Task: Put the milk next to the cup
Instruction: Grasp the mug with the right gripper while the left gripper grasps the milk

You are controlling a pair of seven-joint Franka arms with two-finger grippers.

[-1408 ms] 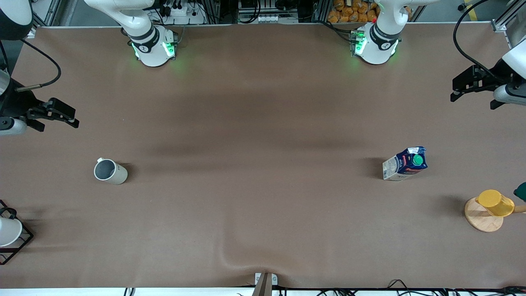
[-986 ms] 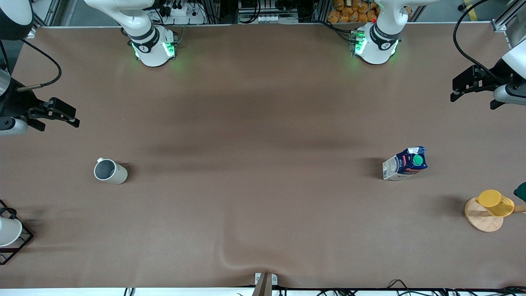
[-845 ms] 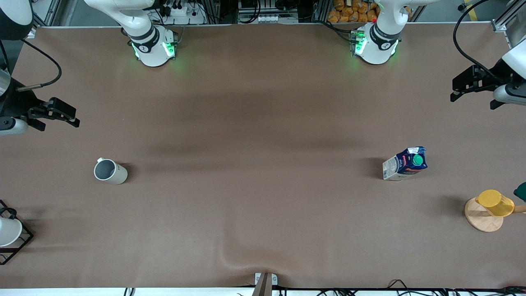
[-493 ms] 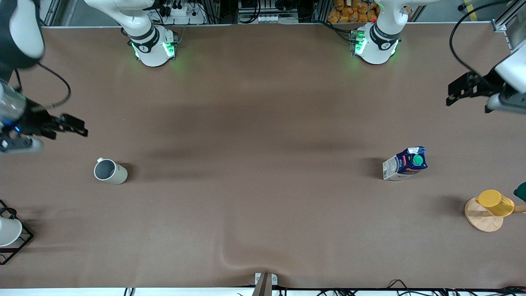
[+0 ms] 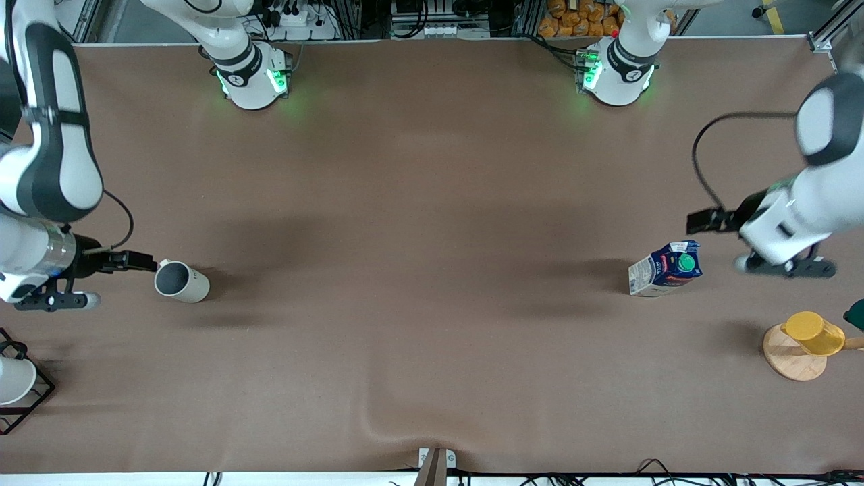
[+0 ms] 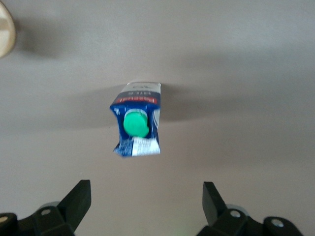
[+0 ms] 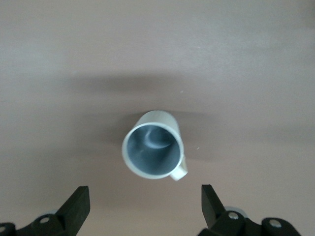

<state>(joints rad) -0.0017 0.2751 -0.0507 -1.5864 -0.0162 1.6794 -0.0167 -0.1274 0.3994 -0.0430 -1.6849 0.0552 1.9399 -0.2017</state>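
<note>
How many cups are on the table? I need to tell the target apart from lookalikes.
3: the off-white cup toward the right arm's end, a white cup in the wire rack nearer the camera, a yellow cup on the wooden disc at the left arm's end.

On my feed the bench is covered by a brown mat with a small ripple at the edge nearest the front camera. At the left arm's end I see a yellow cup tipped on a round wooden disc, with a dark green object cut off at the frame edge just beside it. At the right arm's end a white cup sits in a black wire rack, also partly out of frame. A small metal bracket sits at the bench's near edge, with cables trailing along it.
</note>
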